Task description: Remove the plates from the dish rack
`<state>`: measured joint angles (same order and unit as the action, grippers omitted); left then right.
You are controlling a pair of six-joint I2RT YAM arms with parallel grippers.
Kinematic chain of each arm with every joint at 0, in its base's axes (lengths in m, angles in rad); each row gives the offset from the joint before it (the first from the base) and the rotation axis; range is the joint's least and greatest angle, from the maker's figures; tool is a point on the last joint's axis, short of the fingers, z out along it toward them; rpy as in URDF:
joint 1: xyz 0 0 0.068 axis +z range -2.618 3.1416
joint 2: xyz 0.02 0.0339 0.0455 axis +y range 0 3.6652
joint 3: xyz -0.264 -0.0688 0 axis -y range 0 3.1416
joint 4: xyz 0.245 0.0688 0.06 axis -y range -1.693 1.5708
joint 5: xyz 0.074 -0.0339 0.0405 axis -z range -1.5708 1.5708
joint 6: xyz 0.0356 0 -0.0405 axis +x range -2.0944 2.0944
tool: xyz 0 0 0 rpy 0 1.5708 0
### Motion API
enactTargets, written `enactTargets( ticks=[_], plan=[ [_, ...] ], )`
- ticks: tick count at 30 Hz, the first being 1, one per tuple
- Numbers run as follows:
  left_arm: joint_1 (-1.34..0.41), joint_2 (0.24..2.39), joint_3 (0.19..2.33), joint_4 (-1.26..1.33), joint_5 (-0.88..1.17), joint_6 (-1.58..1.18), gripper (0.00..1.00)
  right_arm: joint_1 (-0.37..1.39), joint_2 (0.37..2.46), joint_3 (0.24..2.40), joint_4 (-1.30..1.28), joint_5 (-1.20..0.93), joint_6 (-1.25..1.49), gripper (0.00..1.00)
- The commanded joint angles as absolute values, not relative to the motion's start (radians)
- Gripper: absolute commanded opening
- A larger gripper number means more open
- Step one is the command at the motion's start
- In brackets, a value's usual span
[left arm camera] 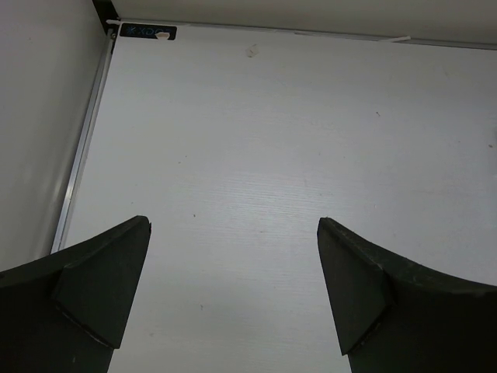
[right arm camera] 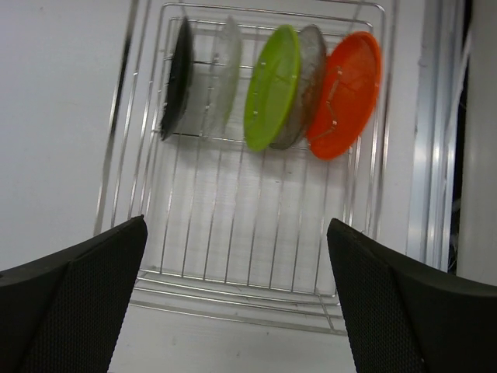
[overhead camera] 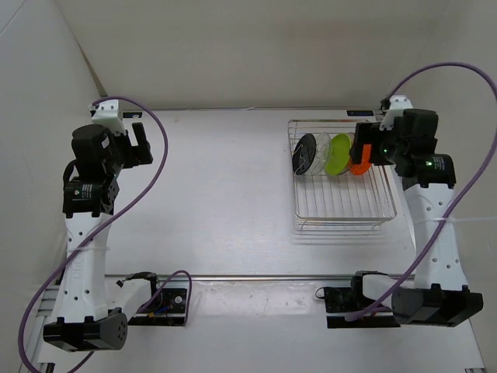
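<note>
In the top view, the dish rack [overhead camera: 342,198] stood at the far right part of the table [overhead camera: 225,202], and 5 plates stood on edge in 1 row along its far side: the black plate [overhead camera: 303,154] at the left end, the lime green plate [overhead camera: 338,154] in the middle and the orange plate [overhead camera: 359,161] at the right end. The right gripper [overhead camera: 366,146] hung just beside the orange plate, while the left gripper [overhead camera: 140,144] was near the far left corner, well apart from the rack, so the right arm was clearly the nearer one. In the left wrist view, the fingers stood wide apart with nothing between them, over bare table only. In the right wrist view, the right gripper was also spread wide and empty, and the row lay ahead of it, running across from left to right. The green and orange plates showed their broad faces at a slant toward the camera, with 2 clear plates [right arm camera: 221,70] between the coloured ones. I judge that the orange plate, at the right end of the row, was the easiest to reach first.
</note>
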<state>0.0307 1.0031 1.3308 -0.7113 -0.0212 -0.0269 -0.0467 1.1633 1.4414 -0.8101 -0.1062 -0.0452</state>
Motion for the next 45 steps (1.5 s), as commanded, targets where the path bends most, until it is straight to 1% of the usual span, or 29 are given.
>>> enactTargets(
  ticks=[1,4,6,10,12,15,17,25,28,33,38,40,44,45],
  plan=[
    [0.035,1.011,1.348,-0.727,0.001,-0.029,1.00,0.064,1.173,1.459,-0.790,-0.016,-0.097,1.00],
    [0.035,1.023,1.338,-0.727,0.040,-0.029,1.00,0.194,1.213,1.485,-0.790,0.080,-0.118,1.00],
    [0.035,1.034,1.318,-0.736,0.058,-0.020,1.00,0.241,1.261,1.509,-0.779,0.150,-0.129,1.00],
    [0.035,1.072,1.298,-0.736,0.087,-0.011,1.00,0.320,1.348,1.572,-0.746,0.184,-0.140,1.00],
    [0.035,1.086,1.276,-0.736,0.119,-0.011,1.00,0.333,1.394,1.582,-0.697,0.228,-0.140,1.00],
    [0.035,1.098,1.264,-0.736,0.141,-0.011,1.00,0.333,1.468,1.608,-0.646,0.265,-0.130,0.97],
    [0.035,1.111,1.276,-0.736,0.141,-0.011,1.00,0.333,1.532,1.618,-0.637,0.275,-0.130,0.93],
    [0.035,1.146,1.325,-0.755,0.109,-0.002,1.00,0.373,1.738,1.686,-0.578,0.321,-0.140,0.91],
    [0.035,1.155,1.325,-0.755,0.098,-0.002,1.00,0.373,1.775,1.707,-0.578,0.321,-0.149,0.86],
    [0.035,1.146,1.316,-0.746,0.089,-0.002,1.00,0.373,1.819,1.707,-0.569,0.330,-0.149,0.86],
    [0.035,1.146,1.327,-0.746,0.098,-0.002,1.00,0.364,1.887,1.716,-0.558,0.341,-0.159,0.78],
    [0.035,1.146,1.327,-0.746,0.107,-0.002,1.00,0.364,1.899,1.717,-0.558,0.356,-0.160,0.76],
    [0.035,1.135,1.327,-0.746,0.107,-0.002,1.00,0.364,1.933,1.736,-0.558,0.379,-0.160,0.61],
    [0.035,1.126,1.327,-0.746,0.098,-0.002,1.00,0.364,1.942,1.736,-0.558,0.391,-0.160,0.59]
  ],
)
